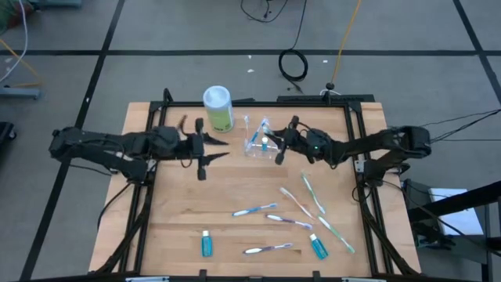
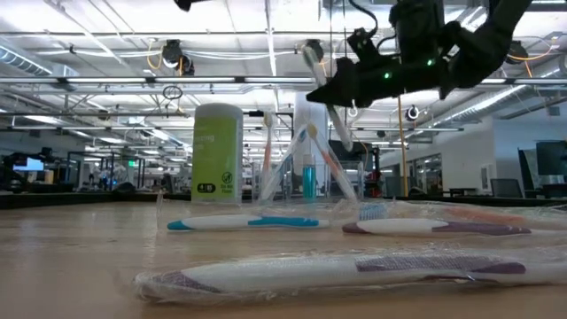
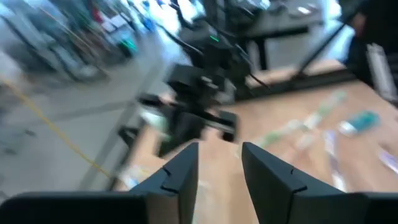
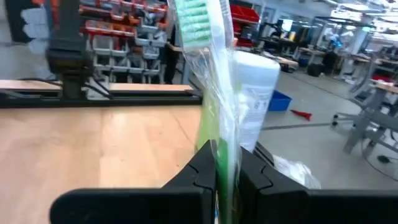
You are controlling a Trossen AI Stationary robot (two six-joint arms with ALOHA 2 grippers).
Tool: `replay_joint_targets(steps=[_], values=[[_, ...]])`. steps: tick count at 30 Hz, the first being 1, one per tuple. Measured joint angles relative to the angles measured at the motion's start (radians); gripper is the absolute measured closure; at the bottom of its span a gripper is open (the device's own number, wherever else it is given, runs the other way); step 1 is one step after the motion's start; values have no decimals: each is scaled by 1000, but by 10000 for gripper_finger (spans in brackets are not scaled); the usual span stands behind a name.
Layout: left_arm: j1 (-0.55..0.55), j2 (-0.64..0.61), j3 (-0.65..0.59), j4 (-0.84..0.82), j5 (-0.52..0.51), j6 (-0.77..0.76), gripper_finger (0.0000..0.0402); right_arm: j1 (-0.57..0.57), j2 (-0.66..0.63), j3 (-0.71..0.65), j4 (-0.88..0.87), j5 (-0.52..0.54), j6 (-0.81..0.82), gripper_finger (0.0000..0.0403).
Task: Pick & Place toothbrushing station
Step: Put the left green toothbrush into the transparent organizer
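Right hand (image 4: 226,165) pinches a wrapped green toothbrush (image 4: 211,74) above the wooden table (image 1: 235,192); left hand (image 1: 213,150) part-open, empty

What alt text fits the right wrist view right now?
The right gripper is shut on a wrapped green toothbrush that stands up between its fingers. Behind it are the canister and the wooden table.

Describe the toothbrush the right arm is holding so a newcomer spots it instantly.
Start at the green canister at the table's far edge, then the clear cup beside it. Just past the cup, the right gripper fingers pinch a green wrapped toothbrush in the air; the other loose toothbrushes lie flat on the table.
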Motion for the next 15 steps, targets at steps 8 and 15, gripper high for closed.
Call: replay_joint_targets(steps=[8,15], values=[[63,62,-18,-10,109,-150,279,-23,148,0,85,1,153,390],[90,102,-158,250,110,-174,279,-16,218,0,89,98,248,390]])
